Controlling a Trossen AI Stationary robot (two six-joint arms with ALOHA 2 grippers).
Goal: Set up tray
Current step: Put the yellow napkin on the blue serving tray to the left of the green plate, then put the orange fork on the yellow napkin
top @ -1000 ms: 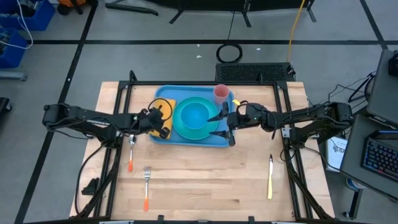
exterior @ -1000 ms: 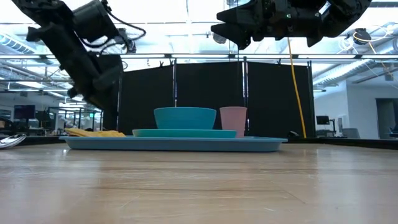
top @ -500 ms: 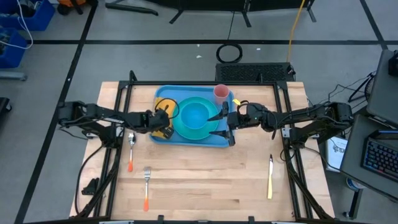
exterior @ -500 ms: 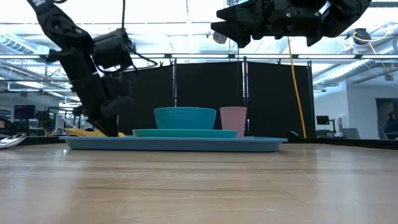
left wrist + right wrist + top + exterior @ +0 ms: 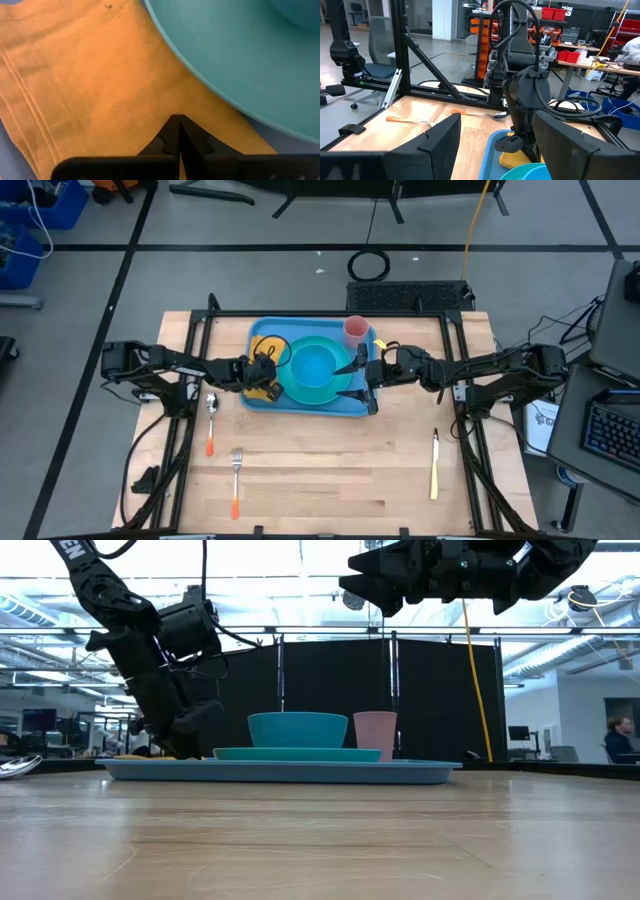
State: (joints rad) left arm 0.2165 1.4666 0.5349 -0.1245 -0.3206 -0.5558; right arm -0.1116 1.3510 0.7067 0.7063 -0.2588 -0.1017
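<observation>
Wooden table [image 5: 330, 460] holds the tray [image 5: 300, 405]; black curtain [image 5: 330, 690] behind.

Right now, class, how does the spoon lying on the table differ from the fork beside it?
The orange-handled metal spoon lies nearer the light-blue tray, close to the left gripper; the orange-handled metal fork lies nearer the table's front edge. The spoon ends in a rounded bowl, the fork in tines. Both point their metal ends toward the tray.
</observation>
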